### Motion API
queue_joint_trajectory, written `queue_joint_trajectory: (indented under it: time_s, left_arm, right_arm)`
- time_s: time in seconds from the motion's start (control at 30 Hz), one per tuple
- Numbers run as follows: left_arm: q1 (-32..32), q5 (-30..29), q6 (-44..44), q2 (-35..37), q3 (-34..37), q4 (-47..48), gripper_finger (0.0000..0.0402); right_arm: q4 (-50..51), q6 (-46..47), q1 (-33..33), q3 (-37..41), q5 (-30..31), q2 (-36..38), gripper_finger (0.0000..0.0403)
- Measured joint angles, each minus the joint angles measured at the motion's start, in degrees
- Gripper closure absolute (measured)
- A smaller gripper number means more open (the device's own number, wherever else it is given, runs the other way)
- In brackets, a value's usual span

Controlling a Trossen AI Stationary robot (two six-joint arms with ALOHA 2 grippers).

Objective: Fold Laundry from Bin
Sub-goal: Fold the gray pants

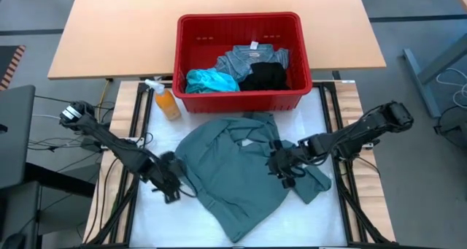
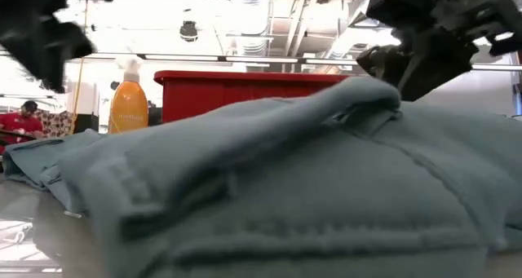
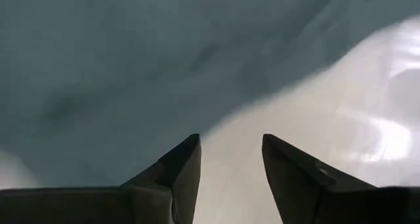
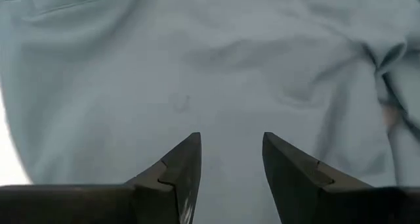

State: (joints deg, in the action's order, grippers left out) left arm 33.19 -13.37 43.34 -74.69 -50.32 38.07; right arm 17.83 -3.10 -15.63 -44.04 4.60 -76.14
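Two grippers, jaws apart, holding nothing: left gripper (image 1: pixel 169 185) at the edge of the spread grey-green soft garment (image 1: pixel 233 172), right gripper (image 1: pixel 281 163) over it. Red slotted plastic bin (image 1: pixel 299 48) behind holds remaining garments. Step: flattening; next, regrasp edges to fold.

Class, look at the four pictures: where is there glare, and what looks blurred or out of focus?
Low view: ceiling lights glare behind the red bin; the near grey-green shirt is soft. Left wrist view: bright glare on the white table; the shirt is blurred above the left gripper. Right wrist view: the shirt is soft past the right gripper. High view: even light, sharp.
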Motion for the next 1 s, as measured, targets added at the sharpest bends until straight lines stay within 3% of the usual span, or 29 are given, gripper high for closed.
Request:
queue_joint_trajectory:
  time_s: [0.17,0.33,0.53,0.7,0.9,1.0]
  left_arm:
    - [0.36,-4.74,-20.58,-11.99,-0.41,-20.9,0.0271]
    - [-3.25,-9.14,-26.31,-22.21,-6.1,-20.83,0.0276]
    - [-8.18,6.05,-26.69,-30.91,-9.16,-21.35,0.0276]
    - [-8.32,17.16,-24.51,-33.67,-9.63,-19.57,0.0276]
    - [-3.98,20.27,-20.56,-31.48,-9.69,-7.84,0.0276]
    - [-2.01,16.86,-16.24,-29.95,-9.56,1.67,0.0276]
  right_arm:
    - [-0.59,-1.33,3.21,1.08,-0.17,0.08,0.0218]
    - [-0.77,-1.92,3.15,1.03,-0.34,1.99,0.0218]
    - [2.28,-0.73,1.68,1.03,-0.24,5.19,0.0218]
    - [6.75,1.54,1.63,0.98,0.8,8.58,0.0221]
    - [12.76,1.6,2.53,1.15,5.54,10.66,0.0234]
    - [7.7,1.67,3.77,3.0,5.92,10.61,0.0242]
